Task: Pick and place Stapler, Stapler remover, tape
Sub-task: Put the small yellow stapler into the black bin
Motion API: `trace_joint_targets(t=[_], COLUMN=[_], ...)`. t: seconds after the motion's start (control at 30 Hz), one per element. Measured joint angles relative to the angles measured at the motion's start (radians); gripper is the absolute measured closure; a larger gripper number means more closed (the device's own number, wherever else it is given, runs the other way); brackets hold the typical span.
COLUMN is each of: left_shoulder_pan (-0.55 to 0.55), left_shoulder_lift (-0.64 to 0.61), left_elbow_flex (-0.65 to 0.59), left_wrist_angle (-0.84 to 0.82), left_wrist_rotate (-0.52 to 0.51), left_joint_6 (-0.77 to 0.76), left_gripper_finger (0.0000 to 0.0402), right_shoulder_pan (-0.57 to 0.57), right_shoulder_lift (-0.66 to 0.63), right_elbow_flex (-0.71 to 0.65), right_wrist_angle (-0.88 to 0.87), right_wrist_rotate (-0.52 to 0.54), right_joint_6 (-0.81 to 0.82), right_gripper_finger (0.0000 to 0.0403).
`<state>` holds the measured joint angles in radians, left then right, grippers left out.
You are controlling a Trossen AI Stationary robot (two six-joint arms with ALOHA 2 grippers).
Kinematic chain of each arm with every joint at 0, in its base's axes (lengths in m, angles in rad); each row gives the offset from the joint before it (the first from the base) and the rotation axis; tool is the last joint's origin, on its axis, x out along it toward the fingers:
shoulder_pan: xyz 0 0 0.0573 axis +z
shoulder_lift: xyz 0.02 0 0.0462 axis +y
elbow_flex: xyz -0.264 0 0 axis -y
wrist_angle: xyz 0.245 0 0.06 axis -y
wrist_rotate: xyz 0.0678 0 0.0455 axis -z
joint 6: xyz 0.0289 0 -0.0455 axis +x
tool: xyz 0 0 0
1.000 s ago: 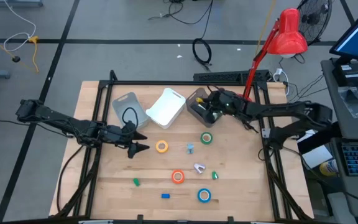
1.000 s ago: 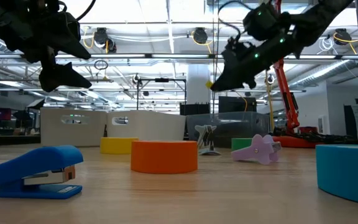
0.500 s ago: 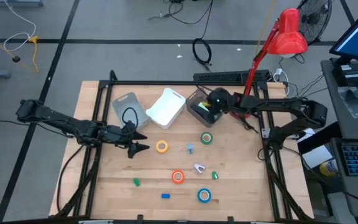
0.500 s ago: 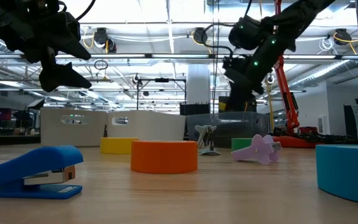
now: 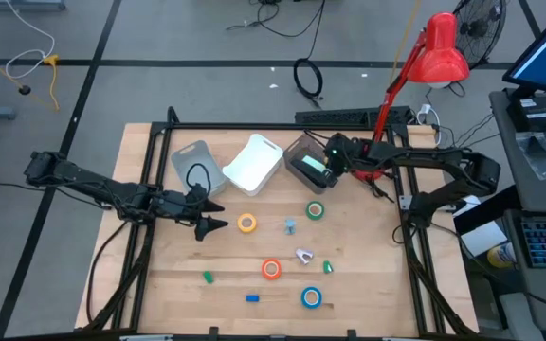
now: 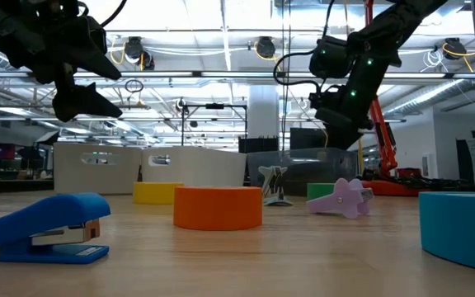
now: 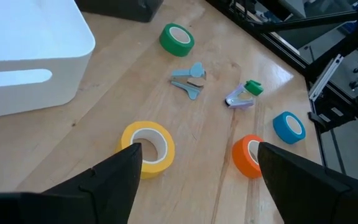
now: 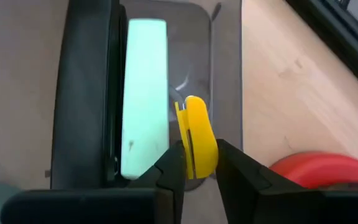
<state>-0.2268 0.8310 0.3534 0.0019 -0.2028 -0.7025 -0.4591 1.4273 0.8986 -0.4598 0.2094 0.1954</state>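
The right gripper (image 8: 193, 163) hangs over the dark bin (image 5: 307, 166) at the back of the table, fingers pinched on a small yellow stapler (image 8: 197, 135), held nose-down above the opening, which looks to me like a drop about to come. Inside that bin lie a black stapler (image 8: 86, 93) and a pale mint one (image 8: 143, 96), side by side, so this seems to be the stapler box. Beside it the white bin (image 5: 253, 165) shows nothing inside, and the grey bin (image 5: 192, 163) is empty too, as far as I can see. The left gripper (image 7: 194, 163) waits wide open and empty well above the table, left of the yellow tape (image 7: 146, 147), probably lined up for it. Out on the wood, well apart, sit the orange tape (image 5: 271, 269), green tape (image 5: 315, 210) and blue tape (image 5: 311, 297), a blue stapler (image 6: 48, 228), and the remover (image 5: 303, 255) near the middle.
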Motion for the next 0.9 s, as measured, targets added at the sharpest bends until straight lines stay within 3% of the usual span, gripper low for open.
trace_joint_targets(t=[0.37,0.9], left_shoulder_pan=[0.001,0.001], left_shoulder_lift=[0.0,0.0], left_elbow_flex=[0.0,0.0], left_wrist_angle=[0.0,0.001], left_wrist_rotate=[-0.001,-0.001], left_joint_6=[0.0,-0.002], left_gripper_finger=[0.0074,0.0084], right_shoulder_pan=[0.0,0.0], right_shoulder_lift=[0.0,0.0], right_elbow_flex=[0.0,0.0], right_wrist_angle=[-0.046,-0.046], right_wrist_rotate=[-0.004,-0.004], right_joint_6=[0.003,0.003], right_gripper_finger=[0.0332,0.0294])
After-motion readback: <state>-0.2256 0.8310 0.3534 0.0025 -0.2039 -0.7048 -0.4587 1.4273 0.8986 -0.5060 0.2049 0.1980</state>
